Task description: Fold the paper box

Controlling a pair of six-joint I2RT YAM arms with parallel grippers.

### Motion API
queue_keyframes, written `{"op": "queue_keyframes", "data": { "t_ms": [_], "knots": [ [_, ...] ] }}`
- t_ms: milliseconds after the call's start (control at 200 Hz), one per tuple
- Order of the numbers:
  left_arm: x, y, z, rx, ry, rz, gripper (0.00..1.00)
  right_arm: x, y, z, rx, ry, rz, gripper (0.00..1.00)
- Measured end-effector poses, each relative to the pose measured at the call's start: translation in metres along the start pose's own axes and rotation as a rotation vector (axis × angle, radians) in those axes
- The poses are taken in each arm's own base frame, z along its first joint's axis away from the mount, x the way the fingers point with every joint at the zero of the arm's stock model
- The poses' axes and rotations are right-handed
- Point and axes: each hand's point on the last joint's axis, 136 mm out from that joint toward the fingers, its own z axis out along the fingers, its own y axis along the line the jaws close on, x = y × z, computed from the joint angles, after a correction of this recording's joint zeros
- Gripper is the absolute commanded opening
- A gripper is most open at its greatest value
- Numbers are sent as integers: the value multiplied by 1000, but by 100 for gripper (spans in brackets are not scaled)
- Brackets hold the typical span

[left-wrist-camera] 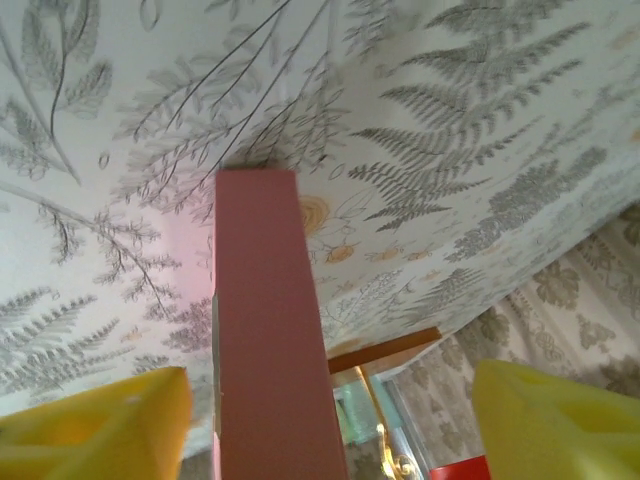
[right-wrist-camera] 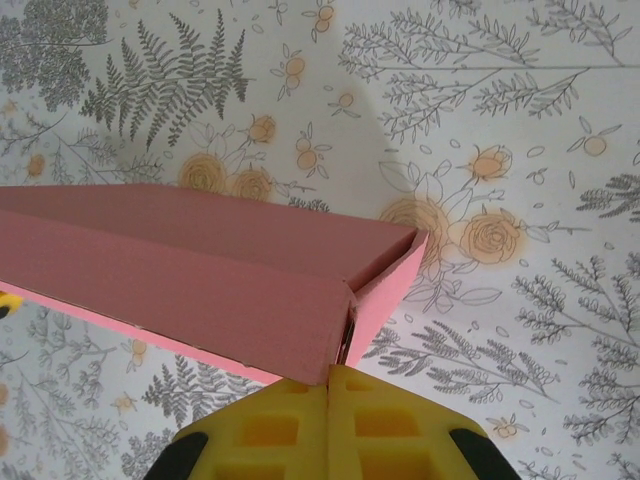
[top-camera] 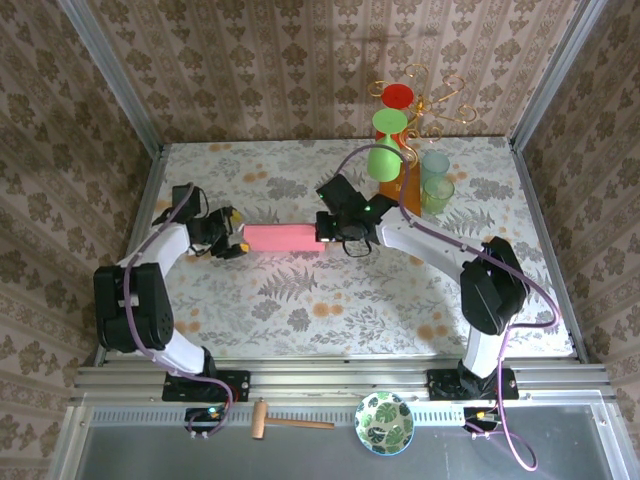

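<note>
Nearest the arm bases, well in front of the paper box (top-camera: 285,238), a wooden mallet (top-camera: 285,422) and a leaf-patterned bowl (top-camera: 385,422) lie on a metal rail. The paper box itself, long, shallow and pink, is held up left to right above the middle of the flower-printed table (top-camera: 300,310). At the box's left end sits the left claw (top-camera: 232,242), its yellow fingers (left-wrist-camera: 110,420) spread wide with the box's end between them, close to one finger and well apart from the other; contact cannot be told. At the box's right end the right claw (right-wrist-camera: 332,385) has its pads pressed together, seemingly pinching the thin edge of the end wall at a corner. Behind the box's right end stand a green goblet (top-camera: 385,160) and pale tumblers (top-camera: 436,180). The risk, judged from here: such a slight pinch on thin card could slip off, or crease the corner if pulled. With the left end unheld, the box could swing.
</note>
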Motion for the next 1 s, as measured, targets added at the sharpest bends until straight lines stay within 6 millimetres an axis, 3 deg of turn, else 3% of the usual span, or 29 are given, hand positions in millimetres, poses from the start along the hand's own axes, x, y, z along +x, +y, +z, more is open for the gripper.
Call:
{"op": "queue_keyframes", "data": {
  "t_ms": [85, 165, 260, 300, 335, 420, 590, 660, 740, 910, 1000],
  "knots": [
    [-1, 4, -16, 7, -44, 84, 77, -2, -1, 1, 14, 0, 0, 0],
    [4, 12, -43, 60, -97, 177, 77, -4, 0, 2, 20, 3, -1, 0],
    [4, 20, -74, 130, -175, 309, 62, -5, 0, 2, 27, 7, -1, 0],
    [2, 16, -85, 154, -213, 389, 46, -5, 0, 3, 29, 10, -3, 0],
    [1, 11, -92, 167, -244, 485, 38, -5, 0, 3, 31, 12, -5, 0],
    [4, -6, -99, 157, -282, 750, 37, -5, 0, 3, 37, 19, -8, 0],
    [43, -40, -98, 82, -251, 1429, 19, -6, 0, 2, 47, 33, -15, 0],
    [56, -44, -96, 63, -223, 1643, 25, -5, -1, 2, 51, 37, -19, 0],
    [54, -35, -92, 34, -190, 1771, 35, -4, -2, 2, 55, 44, -23, 0],
    [38, -2, -72, -44, -107, 1875, 41, -6, -2, 4, 56, 49, -23, 0],
    [34, 6, -66, -59, -89, 1909, 45, -6, -3, 4, 55, 51, -23, 0]
  ]
}}
